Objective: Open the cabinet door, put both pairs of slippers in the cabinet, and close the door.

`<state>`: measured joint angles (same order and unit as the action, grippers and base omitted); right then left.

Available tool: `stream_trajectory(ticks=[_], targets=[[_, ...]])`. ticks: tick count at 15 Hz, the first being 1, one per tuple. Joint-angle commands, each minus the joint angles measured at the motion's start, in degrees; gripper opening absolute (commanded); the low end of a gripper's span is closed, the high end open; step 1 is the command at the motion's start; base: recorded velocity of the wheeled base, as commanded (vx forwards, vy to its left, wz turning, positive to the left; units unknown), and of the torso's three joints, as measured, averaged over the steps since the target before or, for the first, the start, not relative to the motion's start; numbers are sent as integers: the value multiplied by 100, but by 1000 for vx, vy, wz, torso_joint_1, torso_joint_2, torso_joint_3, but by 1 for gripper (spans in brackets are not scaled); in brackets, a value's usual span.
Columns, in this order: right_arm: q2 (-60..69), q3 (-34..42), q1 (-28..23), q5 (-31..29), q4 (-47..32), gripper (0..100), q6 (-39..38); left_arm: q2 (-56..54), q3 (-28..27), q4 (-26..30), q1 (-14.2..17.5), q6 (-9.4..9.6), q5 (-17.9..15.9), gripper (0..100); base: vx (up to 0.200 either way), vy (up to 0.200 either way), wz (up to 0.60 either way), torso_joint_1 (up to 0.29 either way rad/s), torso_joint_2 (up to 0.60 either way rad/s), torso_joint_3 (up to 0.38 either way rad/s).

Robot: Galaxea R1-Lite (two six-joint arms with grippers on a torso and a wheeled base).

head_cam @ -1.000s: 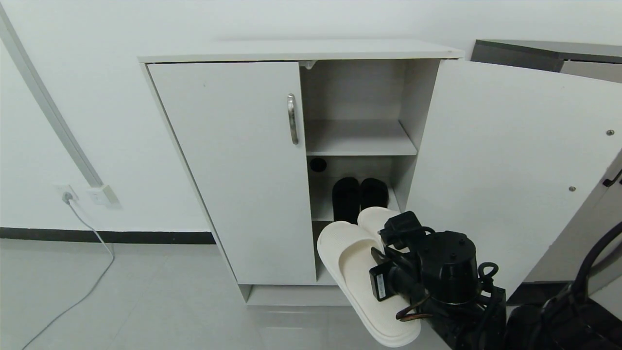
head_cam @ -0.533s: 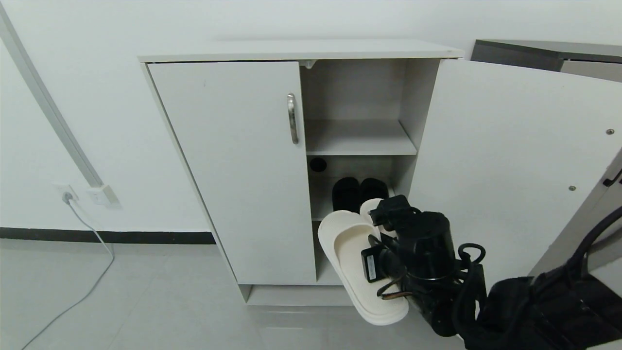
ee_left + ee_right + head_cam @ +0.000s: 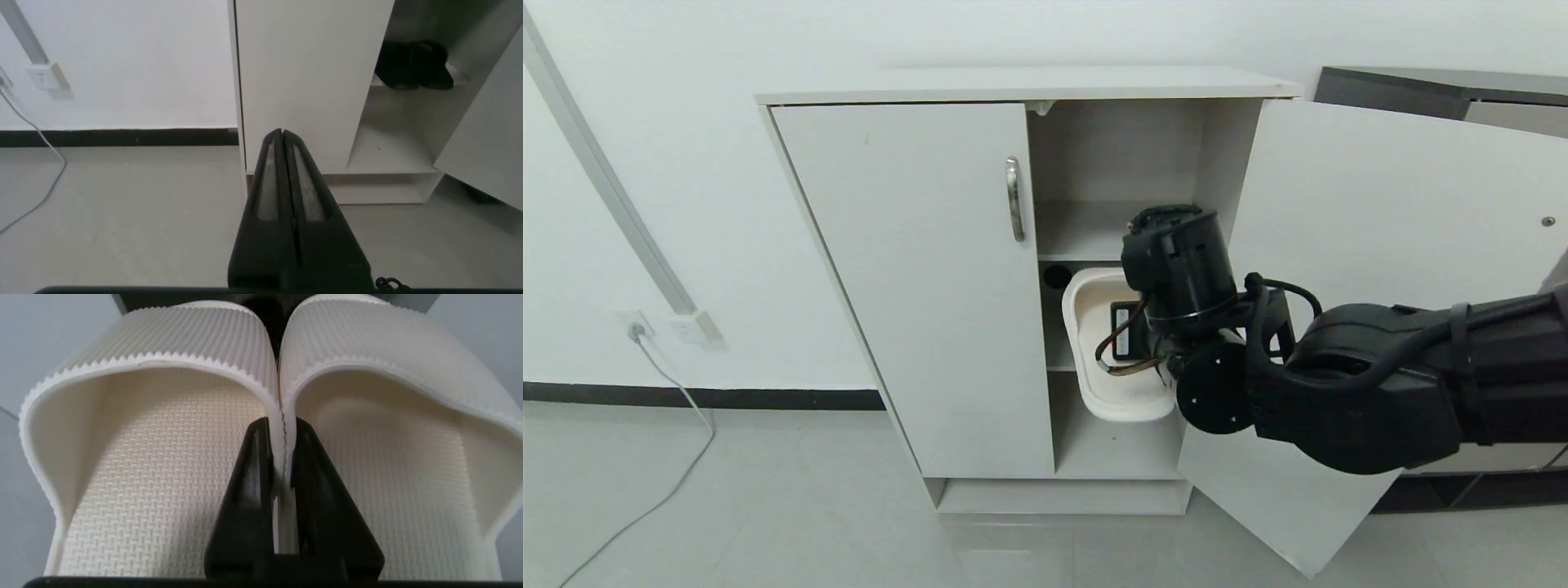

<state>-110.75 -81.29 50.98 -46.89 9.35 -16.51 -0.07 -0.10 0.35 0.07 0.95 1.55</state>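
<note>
The right arm has carried the white slippers (image 3: 1123, 402) from low out front up before the cabinet's open half, 3 o'clock of the closed door. Its jaws grasp the pair's inner edges, heels overhanging. The left jaws are clenched, empty. Putting them inside and shutting the open door (image 3: 1380, 245) likely remain.

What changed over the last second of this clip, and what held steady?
The right arm lifted the pair of white foam slippers from low before the white wooden cabinet and moved them toward its open right half. The right tool kept its pinch on them throughout. The open right door, the shut left door and the black slippers on their shelf stayed put.
</note>
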Motion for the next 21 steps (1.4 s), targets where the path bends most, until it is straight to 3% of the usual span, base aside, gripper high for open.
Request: stream_trajectory(ticks=[1, 7, 21], targets=[[-43, -353, 0, -40, -65, 0, 25, 7, 1, 0, 1, 2, 3, 0, 0, 0, 0, 0, 0, 0], [-166, -485, -44, -49, -56, 0, 174, 7, 1, 0, 1, -7, 3, 0, 0, 0, 0, 0, 0, 0], [-263, -546, -150, -40, -21, 0, 262, 7, 1, 0, 1, 2, -5, 0, 200, 0, 0, 0, 2, 2]])
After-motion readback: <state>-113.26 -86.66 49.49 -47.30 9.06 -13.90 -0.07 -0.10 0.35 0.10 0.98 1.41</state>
